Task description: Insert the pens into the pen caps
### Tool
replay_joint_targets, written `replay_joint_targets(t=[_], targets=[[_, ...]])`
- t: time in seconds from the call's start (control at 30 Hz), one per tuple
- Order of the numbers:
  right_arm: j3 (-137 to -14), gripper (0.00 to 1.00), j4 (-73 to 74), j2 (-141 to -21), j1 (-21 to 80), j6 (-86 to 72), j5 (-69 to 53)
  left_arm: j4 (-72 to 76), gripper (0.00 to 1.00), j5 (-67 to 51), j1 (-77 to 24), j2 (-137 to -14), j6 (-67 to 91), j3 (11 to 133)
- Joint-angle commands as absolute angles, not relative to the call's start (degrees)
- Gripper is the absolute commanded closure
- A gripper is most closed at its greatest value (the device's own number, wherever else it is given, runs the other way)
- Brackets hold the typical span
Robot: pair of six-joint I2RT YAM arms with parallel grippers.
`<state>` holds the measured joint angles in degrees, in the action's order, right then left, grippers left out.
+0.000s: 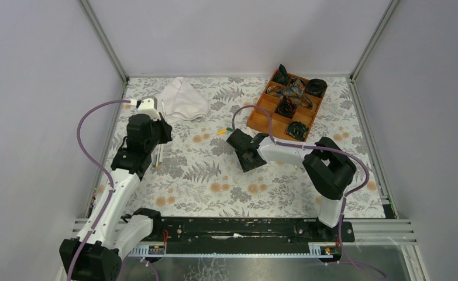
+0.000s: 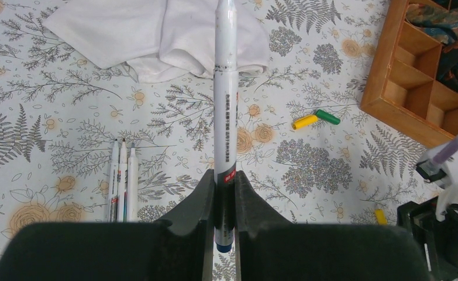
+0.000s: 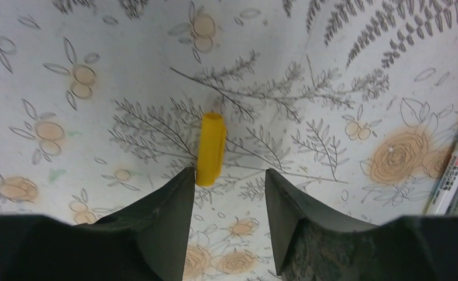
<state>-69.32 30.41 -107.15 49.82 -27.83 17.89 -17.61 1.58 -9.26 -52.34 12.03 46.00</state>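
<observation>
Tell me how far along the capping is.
Done: nothing capped that I can see. In hand: the left gripper clamps one pen; the right gripper, open, hovers at a yellow cap. Left: three loose pens and a green cap lie on the table.

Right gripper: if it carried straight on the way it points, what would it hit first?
Most likely the yellow pen cap, lying on the floral table cover just ahead of the open jaws of the right gripper, left of centre in the wrist view. Depth is hard to judge.
</observation>
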Motion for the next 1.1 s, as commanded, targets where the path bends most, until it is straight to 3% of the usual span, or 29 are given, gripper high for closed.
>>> replay_joint_targets(t=[0.0, 0.4, 1.07], targets=[[-66.13, 0.45, 29.21, -102.51, 49.92, -27.05, 18.62, -16.96, 1.00, 2.78, -8.93, -52.60, 12.39, 46.28], [-66.83, 0.43, 30.74, -104.14, 49.00, -26.27, 24.25, -17.05, 1.00, 3.02, -8.94, -53.00, 12.30, 46.15], [-72.72, 0.43, 26.77, -110.64, 41.81, -21.81, 21.20, -17.06, 1.00, 2.95, -8.96, -53.27, 12.22, 46.23]])
